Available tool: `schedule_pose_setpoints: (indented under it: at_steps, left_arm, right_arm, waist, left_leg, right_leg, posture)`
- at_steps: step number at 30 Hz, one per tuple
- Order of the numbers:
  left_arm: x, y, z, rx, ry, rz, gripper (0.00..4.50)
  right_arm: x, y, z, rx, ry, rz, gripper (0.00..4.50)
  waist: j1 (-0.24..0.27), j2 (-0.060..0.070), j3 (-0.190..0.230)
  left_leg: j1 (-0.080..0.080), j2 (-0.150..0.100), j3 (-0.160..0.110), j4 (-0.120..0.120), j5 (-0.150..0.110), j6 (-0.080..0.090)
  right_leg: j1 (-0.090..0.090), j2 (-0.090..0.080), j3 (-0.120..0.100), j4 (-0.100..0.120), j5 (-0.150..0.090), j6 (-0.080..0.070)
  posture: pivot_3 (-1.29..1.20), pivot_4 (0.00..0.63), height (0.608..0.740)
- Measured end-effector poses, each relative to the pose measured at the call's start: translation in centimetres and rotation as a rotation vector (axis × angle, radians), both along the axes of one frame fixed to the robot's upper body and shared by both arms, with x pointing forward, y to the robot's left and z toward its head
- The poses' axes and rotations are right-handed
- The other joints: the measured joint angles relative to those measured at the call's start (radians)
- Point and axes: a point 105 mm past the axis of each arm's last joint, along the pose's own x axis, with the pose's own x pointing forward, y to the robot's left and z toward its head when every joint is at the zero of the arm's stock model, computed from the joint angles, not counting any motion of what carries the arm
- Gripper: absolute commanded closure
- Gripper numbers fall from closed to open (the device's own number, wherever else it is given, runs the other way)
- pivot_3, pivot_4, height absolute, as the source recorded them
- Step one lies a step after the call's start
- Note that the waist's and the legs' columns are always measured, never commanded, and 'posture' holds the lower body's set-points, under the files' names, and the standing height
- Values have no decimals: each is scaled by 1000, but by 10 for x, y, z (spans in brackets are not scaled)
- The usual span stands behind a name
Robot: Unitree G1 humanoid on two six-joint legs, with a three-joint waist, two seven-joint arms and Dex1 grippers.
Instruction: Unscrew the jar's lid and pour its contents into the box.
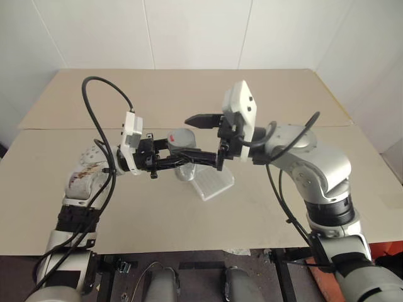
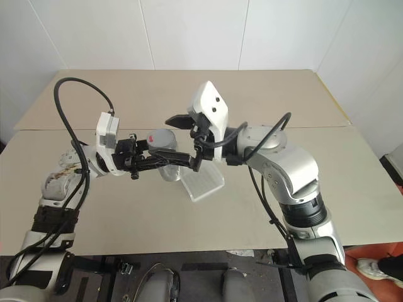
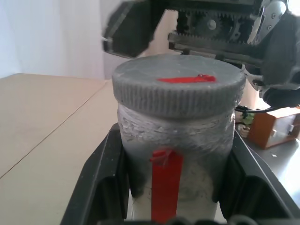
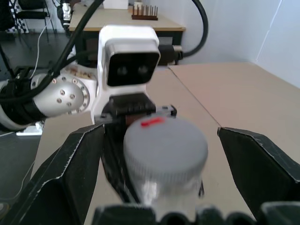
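Observation:
My left gripper (image 1: 181,160) is shut on the silver-grey jar (image 3: 180,154) and holds it upright above the table. A red strip runs down the jar's side. The grey lid (image 1: 182,136) with its red mark sits screwed on top. My right gripper (image 4: 164,154) is open, and its two black fingers (image 4: 70,173) stand on either side of the lid without touching it. The translucent white box (image 1: 217,184) lies on the table just below and to the right of the jar. The contents are hidden inside the closed jar.
The beige table (image 1: 126,207) runs wide to both sides, with a seam across its middle and white walls behind it. Black cables (image 1: 94,107) loop from both wrists.

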Motion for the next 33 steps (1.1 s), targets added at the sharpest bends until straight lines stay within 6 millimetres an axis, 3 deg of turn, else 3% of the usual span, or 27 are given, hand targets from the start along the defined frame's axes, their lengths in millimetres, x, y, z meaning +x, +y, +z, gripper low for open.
schedule_pose_setpoints:
  at_steps: [9, 15, 20, 24, 30, 33]
  left_arm:
    - [-1, 0, -2, 19, -34, -20, 2519]
    - [-1, 0, -2, 15, -39, -19, 2519]
    - [-2, 1, -3, 16, -30, -33, 2519]
    - [-10, -3, 0, 17, -3, -142, 2519]
    - [-36, -20, 14, 112, 2, -429, 2519]
    - [-39, -19, 18, 141, 12, -453, 2519]
  right_arm:
    - [6, 5, -3, -4, 35, -9, 0]
    - [3, 9, -6, -10, 60, 37, 1761]
    - [3, 9, -7, -13, 79, 75, 1761]
    - [-3, 5, -7, -4, 81, 247, 1761]
    - [-20, -6, 3, -41, 59, 703, 1761]
    - [-18, -2, 5, -55, 41, 782, 1761]
  waist:
    - [2, 0, 0]
    - [1, 0, 0]
    - [2, 0, 0]
    - [1, 0, 0]
    - [0, 1, 1]
    - [-14, 1, 1]
  left_leg:
    - [0, 0, 0, 0, 0, 0]
    - [0, 0, 0, 0, 0, 0]
    - [0, 0, 0, 0, 0, 0]
    - [0, 0, 0, 0, 0, 0]
    - [0, 0, 0, 0, 0, 0]
    - [1, 1, 0, 0, 0, 0]
  right_leg:
    - [0, 0, 0, 0, 0, 0]
    - [0, 0, 0, 0, 0, 0]
    - [0, 0, 0, 0, 0, 0]
    - [0, 0, 0, 0, 0, 0]
    - [1, 0, 0, 0, 0, 0]
    - [0, 1, 0, 1, 0, 0]
  posture:
    - [0, 150, 740]
    - [0, 150, 740]
    - [0, 150, 740]
    - [0, 150, 740]
    - [0, 150, 740]
    - [0, 150, 740]
